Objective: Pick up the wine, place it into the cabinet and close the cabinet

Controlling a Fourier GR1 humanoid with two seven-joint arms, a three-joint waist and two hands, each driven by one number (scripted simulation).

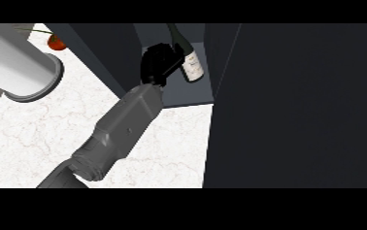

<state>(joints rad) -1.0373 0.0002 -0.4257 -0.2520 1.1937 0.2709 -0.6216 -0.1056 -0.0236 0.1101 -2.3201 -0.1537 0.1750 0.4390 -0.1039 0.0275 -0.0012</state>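
- Cabinet (pixel 179 93) interior: a dark grey-blue compartment open toward the viewer, with its floor panel ending in a straight front edge just above the white marbled counter (pixel 43 127).
- Left boundary: a dark cabinet side wall (pixel 108 54) runs diagonally from the upper left down to the floor panel's front corner.
- Right boundary: a large dark panel (pixel 287 103), apparently the cabinet door, fills the right part of the view from top to bottom; its left edge stands just beside the compartment opening and overlaps the counter below it.
- Free room: the opening between side wall and dark panel is narrow. The forearm (pixel 122 132) occupies its left part; a bare strip of compartment floor shows to the right of the bottle and in front of it.
- Counter: open marbled surface lies on both sides of the forearm, up to the dark panel's edge.
- Wine bottle (pixel 188 57): inside the compartment, dark glass with a pale label, neck pointing toward the top of the view, body tilted slightly.
- Robot hand (pixel 159 64): one black hand shows, deep inside the compartment. It touches the bottle's left side, with fingers curled against the bottle. Which side's hand this is cannot be told for certain; the arm enters from the lower left.
- Other items: a grey cylindrical vessel (pixel 28 73) and a small red object (pixel 57 42) stand at the upper left, well apart from the cabinet opening.
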